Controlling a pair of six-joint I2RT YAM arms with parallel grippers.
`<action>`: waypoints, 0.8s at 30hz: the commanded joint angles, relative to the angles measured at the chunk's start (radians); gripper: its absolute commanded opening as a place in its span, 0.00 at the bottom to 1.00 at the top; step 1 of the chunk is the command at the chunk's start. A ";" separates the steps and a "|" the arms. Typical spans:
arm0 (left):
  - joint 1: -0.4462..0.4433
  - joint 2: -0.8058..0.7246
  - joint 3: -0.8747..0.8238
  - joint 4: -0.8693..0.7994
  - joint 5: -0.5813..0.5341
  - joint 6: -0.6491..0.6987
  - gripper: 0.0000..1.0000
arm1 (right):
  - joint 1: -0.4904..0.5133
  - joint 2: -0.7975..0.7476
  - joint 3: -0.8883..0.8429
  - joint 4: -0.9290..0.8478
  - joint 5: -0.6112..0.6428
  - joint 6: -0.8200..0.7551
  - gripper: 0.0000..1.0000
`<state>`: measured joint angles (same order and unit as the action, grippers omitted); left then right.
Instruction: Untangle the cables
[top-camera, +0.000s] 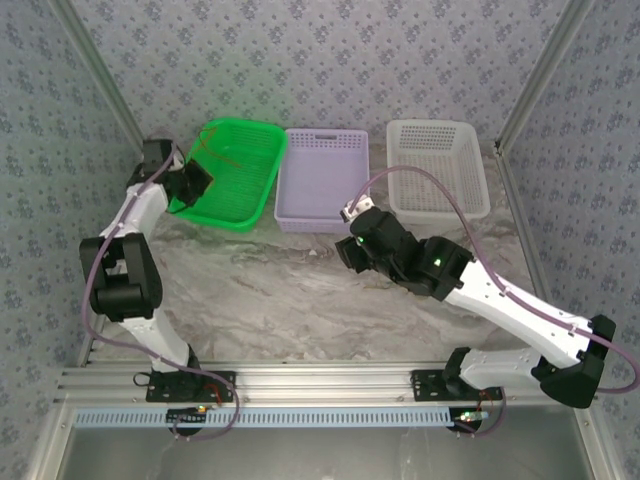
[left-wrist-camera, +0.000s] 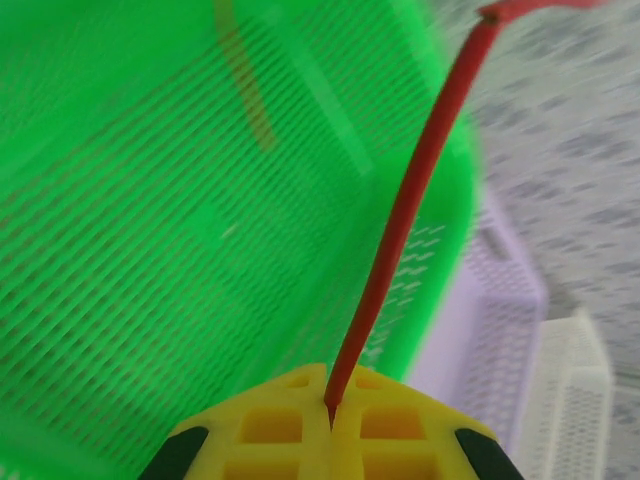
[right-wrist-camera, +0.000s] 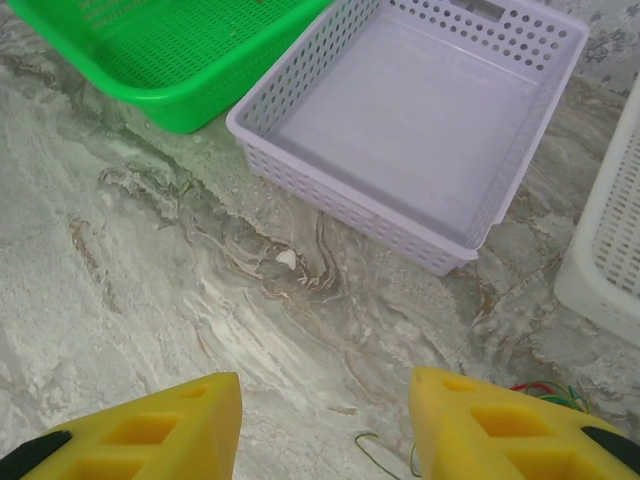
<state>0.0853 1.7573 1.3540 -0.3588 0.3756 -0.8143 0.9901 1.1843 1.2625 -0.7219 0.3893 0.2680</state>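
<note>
- One marble-patterned table (top-camera: 300, 300) carries everything, with two arms bolted at its near edge.
- Three baskets are lined up along the far side: a green basket (top-camera: 275, 160) on the left, a lilac basket (top-camera: 320, 185) in the middle and a white basket (top-camera: 437, 170) on the right. They are probably set out as separate drop places for freed cables.
- The left gripper (left-wrist-camera: 330, 400) is held above the green basket, its pads pressed together on one red cable (left-wrist-camera: 410, 200). The cable rises out of the pinch, and it is judged to be held there for release into that basket.
- The right gripper (right-wrist-camera: 325, 385) is held high over bare table just near of the lilac basket. Its fingers are apart and nothing is between them, so it is judged ready for another pick.
- One small bundle of cables (right-wrist-camera: 545, 392), with red, green and yellow strands, lies on the table beside the right finger. Their number cannot be told.
</note>
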 joint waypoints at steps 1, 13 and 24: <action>-0.002 -0.121 -0.052 0.002 -0.011 -0.011 0.08 | 0.017 -0.004 -0.005 0.020 0.031 0.033 0.49; -0.113 -0.159 -0.100 -0.069 0.002 0.041 0.13 | 0.049 0.032 0.008 0.025 0.048 0.042 0.49; -0.132 0.012 0.069 -0.146 0.098 0.103 0.28 | 0.073 0.022 0.018 -0.002 0.079 0.050 0.49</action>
<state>-0.0402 1.7763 1.3815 -0.4545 0.4419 -0.7406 1.0508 1.2137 1.2610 -0.7006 0.4309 0.2974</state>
